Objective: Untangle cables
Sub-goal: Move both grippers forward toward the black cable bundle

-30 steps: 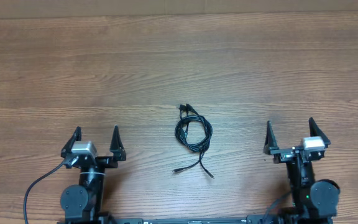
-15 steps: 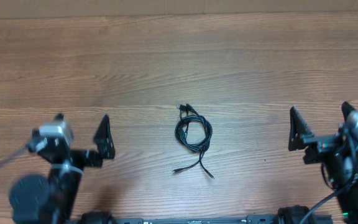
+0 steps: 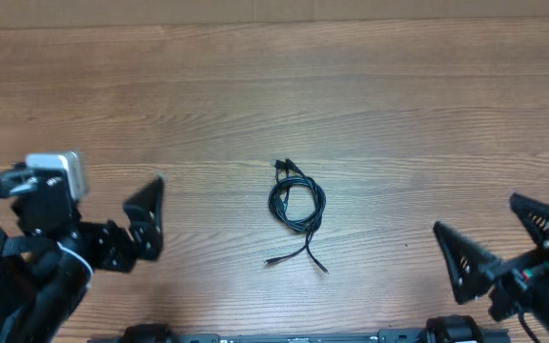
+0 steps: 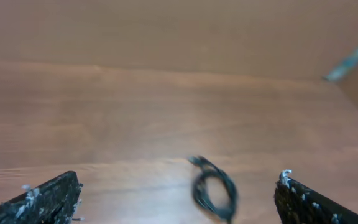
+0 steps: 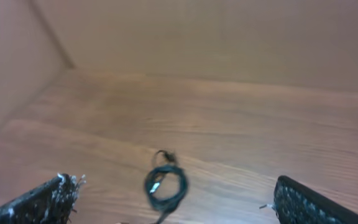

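Left gripper [image 4: 176, 182] and right gripper [image 3: 477, 214] are both spread wide with nothing in them. The cables [image 3: 296, 205] sit in 1 small coil mid-table [image 3: 398, 95], between the arms and well apart from both. I'd go for the 2 loose tails on the near side rather than the coil: pin with 1 gripper, pull gently with the other.

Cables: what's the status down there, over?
Left jaws open, empty. Right jaws open, empty. Cables coiled at table centre, untouched. Nothing seen in the way.
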### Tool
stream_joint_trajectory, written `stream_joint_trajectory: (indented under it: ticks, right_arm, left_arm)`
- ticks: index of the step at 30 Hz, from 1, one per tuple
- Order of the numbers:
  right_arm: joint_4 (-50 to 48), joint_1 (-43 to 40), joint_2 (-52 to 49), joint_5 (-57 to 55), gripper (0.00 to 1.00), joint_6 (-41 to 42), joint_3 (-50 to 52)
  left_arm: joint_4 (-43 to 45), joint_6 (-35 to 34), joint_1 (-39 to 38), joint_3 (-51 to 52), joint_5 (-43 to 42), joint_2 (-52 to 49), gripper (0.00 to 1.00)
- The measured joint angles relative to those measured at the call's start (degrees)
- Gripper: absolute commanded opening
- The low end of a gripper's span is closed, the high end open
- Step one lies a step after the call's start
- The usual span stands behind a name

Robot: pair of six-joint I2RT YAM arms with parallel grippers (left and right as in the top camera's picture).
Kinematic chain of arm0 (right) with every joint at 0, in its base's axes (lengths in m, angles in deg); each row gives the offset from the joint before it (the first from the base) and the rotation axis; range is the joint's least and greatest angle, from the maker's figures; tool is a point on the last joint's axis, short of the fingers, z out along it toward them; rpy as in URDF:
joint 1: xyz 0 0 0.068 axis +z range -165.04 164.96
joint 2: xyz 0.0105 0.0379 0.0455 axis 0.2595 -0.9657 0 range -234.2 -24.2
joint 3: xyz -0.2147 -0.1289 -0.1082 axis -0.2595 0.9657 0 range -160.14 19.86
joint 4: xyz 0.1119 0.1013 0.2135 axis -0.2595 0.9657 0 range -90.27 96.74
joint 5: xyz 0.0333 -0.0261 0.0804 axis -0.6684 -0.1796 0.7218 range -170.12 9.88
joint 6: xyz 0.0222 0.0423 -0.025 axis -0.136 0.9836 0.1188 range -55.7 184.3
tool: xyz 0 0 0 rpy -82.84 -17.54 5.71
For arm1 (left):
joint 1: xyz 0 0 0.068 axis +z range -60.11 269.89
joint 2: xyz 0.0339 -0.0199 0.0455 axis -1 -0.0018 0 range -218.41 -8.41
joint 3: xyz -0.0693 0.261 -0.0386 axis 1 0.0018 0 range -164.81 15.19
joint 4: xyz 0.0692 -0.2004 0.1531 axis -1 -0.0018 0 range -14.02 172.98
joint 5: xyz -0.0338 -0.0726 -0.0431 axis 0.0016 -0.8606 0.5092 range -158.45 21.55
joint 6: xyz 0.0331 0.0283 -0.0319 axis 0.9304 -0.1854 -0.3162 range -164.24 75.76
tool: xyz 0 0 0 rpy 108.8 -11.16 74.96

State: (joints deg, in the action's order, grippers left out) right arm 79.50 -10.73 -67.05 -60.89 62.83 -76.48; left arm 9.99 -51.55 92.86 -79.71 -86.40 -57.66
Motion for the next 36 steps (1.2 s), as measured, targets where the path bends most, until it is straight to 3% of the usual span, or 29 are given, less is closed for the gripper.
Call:
stream_joint_trajectory:
  ticks: [6,13,23,29,36]
  right_arm:
    - [0.2,0.0,-0.07,3.1,1.0,0.04,-0.02]
    - [1.95,0.0,-0.07,3.19,1.0,0.04,-0.02]
    - [0.61,0.02,-1.81,0.2,1.0,2.95,7.98]
    - [-2.97,0.0,-9.31,-0.52,1.0,10.69,14.97]
    - [-4.26,0.02,-22.14,1.99,0.96,14.95,16.0]
  left_arm:
    - [-2.32,0.0,0.0,0.0,-9.2,-0.35,1.0]
    - [-5.66,1.31,0.0,1.4,-10.49,-0.28,1.0]
    - [3.87,-6.01,0.0,16.96,-10.32,-0.7,1.0]
    - [4.02,-8.24,0.0,23.63,-10.51,-2.89,0.99]
    - [3.3,-8.94,-1.25,24.96,-12.44,-7.63,0.96]
